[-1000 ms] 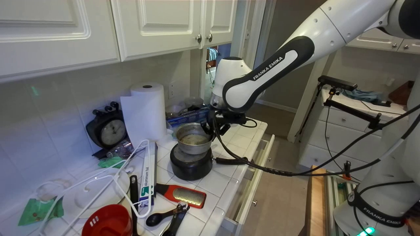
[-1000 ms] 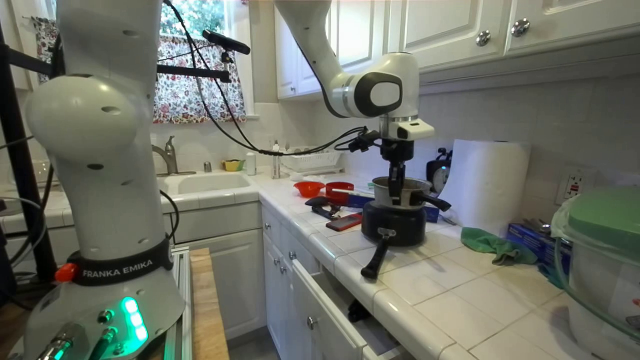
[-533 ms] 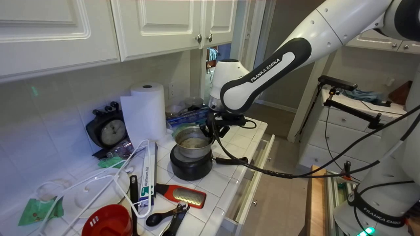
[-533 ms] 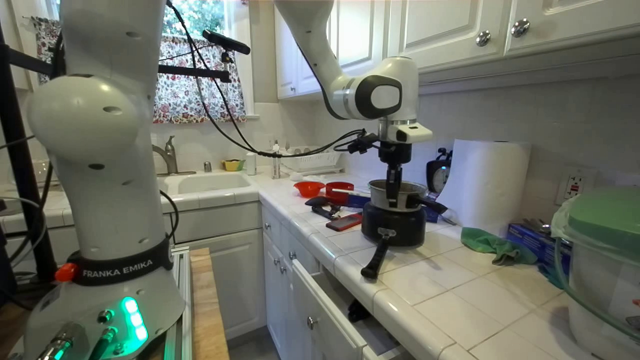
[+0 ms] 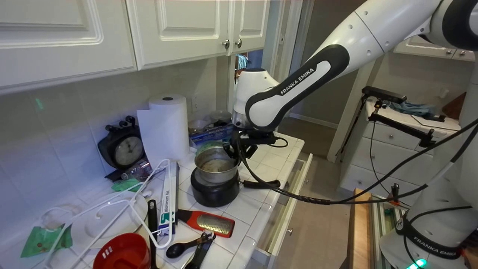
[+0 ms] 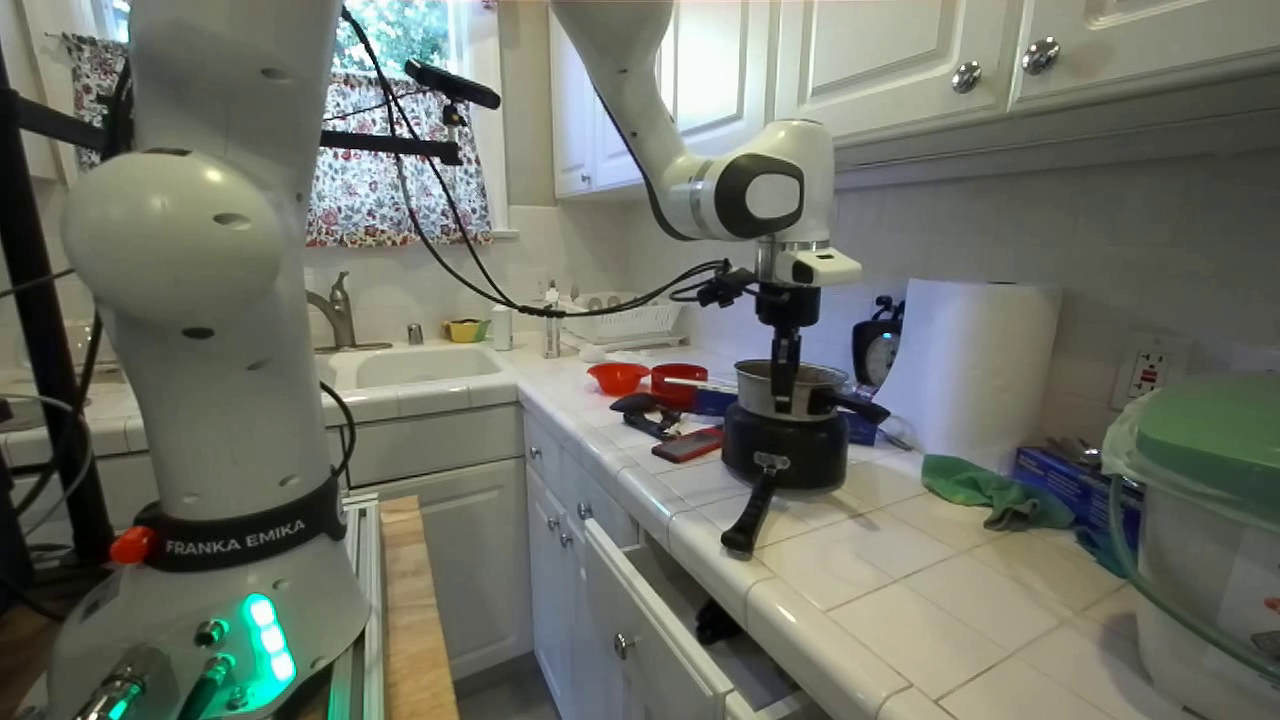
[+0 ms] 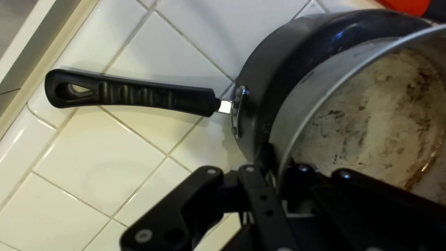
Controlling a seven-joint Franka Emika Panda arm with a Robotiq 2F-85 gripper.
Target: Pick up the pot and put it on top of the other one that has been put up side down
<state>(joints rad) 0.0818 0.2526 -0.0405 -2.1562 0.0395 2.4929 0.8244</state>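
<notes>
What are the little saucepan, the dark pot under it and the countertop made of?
Little saucepan: bare metal, steel or perhaps aluminium; silvery rim, dull and stained inside.
Dark pot: probably coated metal; smooth black wall with soft highlights.
Its handle: likely plastic, black, with moulded bumps.
Countertop: seemingly glazed ceramic tile; glossy pale squares with grout lines between them.

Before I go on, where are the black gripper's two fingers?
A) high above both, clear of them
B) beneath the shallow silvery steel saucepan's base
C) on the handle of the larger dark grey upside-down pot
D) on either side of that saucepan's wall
D: in the wrist view the gripper has one finger outside the saucepan and the other inside it, with its wall running between them.
</notes>
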